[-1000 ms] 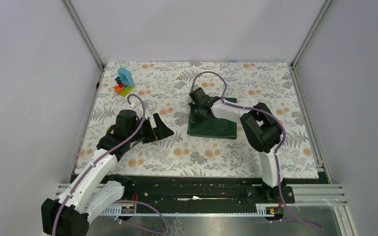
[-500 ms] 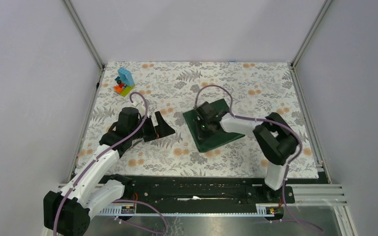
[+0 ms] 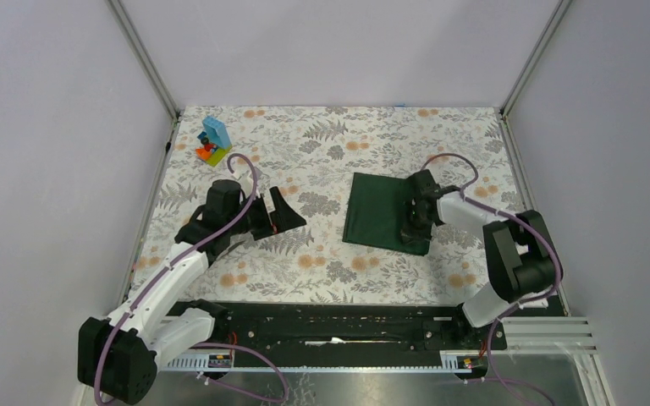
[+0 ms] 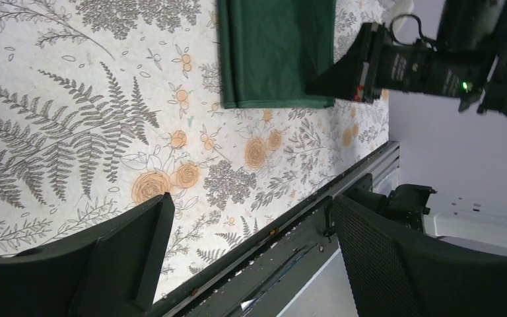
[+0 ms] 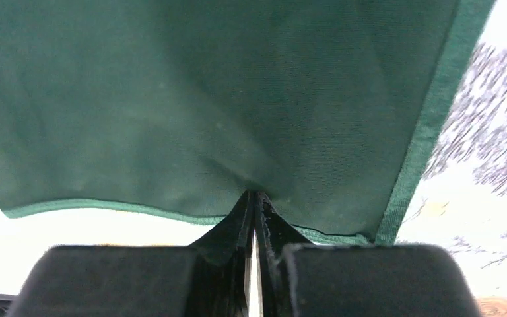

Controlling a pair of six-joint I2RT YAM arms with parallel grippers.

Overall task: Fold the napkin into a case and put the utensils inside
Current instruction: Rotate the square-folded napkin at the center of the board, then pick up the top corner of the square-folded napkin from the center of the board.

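Two arms, bases at the near edge.

Left gripper (image 3: pixel 288 209): fingers (image 4: pixel 396 264) spread wide with nothing between them, held above the floral table covering (image 3: pixel 322 262), left of centre.

Right gripper (image 5: pixel 253 201): fingers pressed almost together, resting on the napkin (image 3: pixel 377 211) close to one hemmed corner on its right side.

One napkin, dark green, lying flat as a folded rectangle right of centre. Two layers show along its near edge in the left wrist view.

Far left: one toy block stack (image 3: pixel 212 141), well apart from both grippers.
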